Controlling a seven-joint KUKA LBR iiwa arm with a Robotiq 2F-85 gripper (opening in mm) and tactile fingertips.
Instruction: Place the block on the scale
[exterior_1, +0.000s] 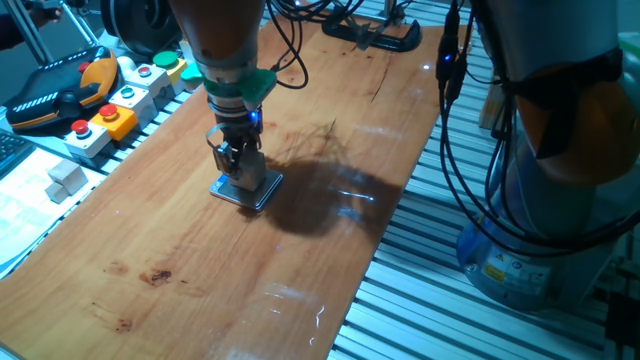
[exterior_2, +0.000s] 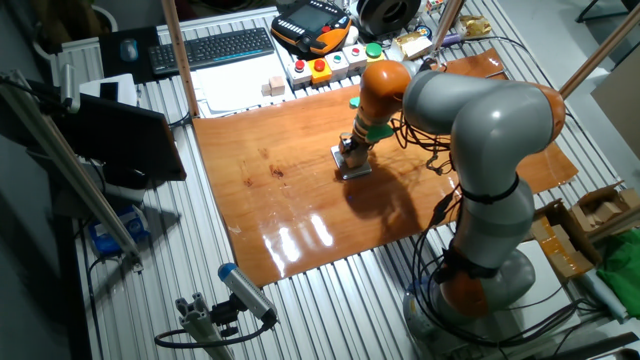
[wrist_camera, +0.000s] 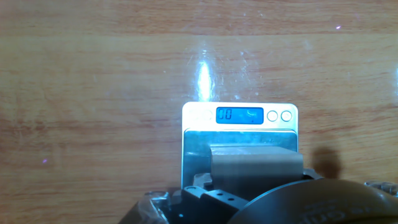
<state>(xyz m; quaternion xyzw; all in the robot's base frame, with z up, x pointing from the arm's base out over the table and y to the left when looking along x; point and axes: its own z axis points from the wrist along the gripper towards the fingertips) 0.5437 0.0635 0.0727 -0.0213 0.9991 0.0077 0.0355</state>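
**Clerk:** Wooden board (exterior_1: 200, 250), reddish-brown, glossy, laid over a ribbed metal bench. First item on it?

**Checker:** Item one, the scale (exterior_1: 247, 190): thin square plate, grey-blue top, silvery rim, lying flat near the middle of the board. In the hand view its lit blue display (wrist_camera: 239, 115) and two round buttons sit on the rim strip at the edge farthest from the gripper, so the scale faces away from the hand; its sides run square to that view.

**Clerk:** Item two?

**Checker:** The block (wrist_camera: 256, 165): pale beige, plain faces, resting on the scale's top plate, on the half nearer the gripper. It shows as wider than tall there, its edges parallel to the scale's edges; a true long axis cannot be told, since the hand covers its near part.

**Clerk:** Gripper?

**Checker:** The gripper (exterior_1: 237, 163) points straight down over the scale, fingertips at the block. The fingers are clamped on the block.

**Clerk:** Sundries?

**Checker:** A whitish cube (exterior_1: 67, 179) sits off the board's left edge, well apart from the scale. Button boxes (exterior_1: 128, 95) with red, green and orange caps line the far-left edge. A keyboard (exterior_2: 210, 47) lies beyond them in the other fixed view.
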